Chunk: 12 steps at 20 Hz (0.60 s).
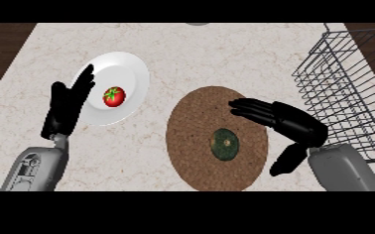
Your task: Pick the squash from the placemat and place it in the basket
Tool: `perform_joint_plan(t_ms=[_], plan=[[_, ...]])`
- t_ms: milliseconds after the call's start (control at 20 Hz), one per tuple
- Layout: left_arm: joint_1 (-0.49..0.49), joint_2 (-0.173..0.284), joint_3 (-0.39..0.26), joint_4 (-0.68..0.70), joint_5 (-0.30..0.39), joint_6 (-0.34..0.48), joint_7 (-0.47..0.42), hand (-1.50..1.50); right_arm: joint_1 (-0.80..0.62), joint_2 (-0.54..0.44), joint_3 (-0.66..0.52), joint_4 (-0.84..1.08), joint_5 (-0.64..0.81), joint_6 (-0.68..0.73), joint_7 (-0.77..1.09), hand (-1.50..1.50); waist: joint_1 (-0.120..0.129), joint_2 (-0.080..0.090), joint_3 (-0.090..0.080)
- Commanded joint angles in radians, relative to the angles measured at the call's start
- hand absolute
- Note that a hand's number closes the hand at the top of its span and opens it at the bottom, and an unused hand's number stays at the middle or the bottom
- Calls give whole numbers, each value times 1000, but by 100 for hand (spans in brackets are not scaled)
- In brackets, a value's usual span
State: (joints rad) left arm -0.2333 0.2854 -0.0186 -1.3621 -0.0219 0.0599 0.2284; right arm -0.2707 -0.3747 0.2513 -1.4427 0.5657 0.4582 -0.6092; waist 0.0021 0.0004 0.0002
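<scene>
One dark-green squash (225, 144) stem-end up, long axis vertical, on the placemat (192, 129); right hand (289, 124) beside it, fingers together, thumb apart.

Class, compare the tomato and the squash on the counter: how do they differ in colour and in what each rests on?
The tomato is red with a green stem; the squash is dark green. The tomato lies on a white plate, the squash on a brown round placemat. The tomato looks smaller. Both are roundish, and neither is held.

Bright, even light on the pale counter (219, 49) — no glare, hardly any shadow.
</scene>
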Motion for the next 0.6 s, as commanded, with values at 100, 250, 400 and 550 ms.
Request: perform_joint_plan(t_ms=[100,250,400,550], plan=[[22,3,37,-30,-9,-52,9,0,-34,100,14,111,88,-40,-40,-150,1,0,0],[26,-33,36,1,-35,-31,-37,0,-26,161,35,4,94,5,74,-150,-1,-1,0],[-30,-46,50,40,-59,-28,-21,0,33,149,34,6,130,-15,17,-150,-4,0,0],[-45,-49,59,11,-61,-38,36,0,-50,130,-29,131,140,-9,-50,-150,-1,0,0]])
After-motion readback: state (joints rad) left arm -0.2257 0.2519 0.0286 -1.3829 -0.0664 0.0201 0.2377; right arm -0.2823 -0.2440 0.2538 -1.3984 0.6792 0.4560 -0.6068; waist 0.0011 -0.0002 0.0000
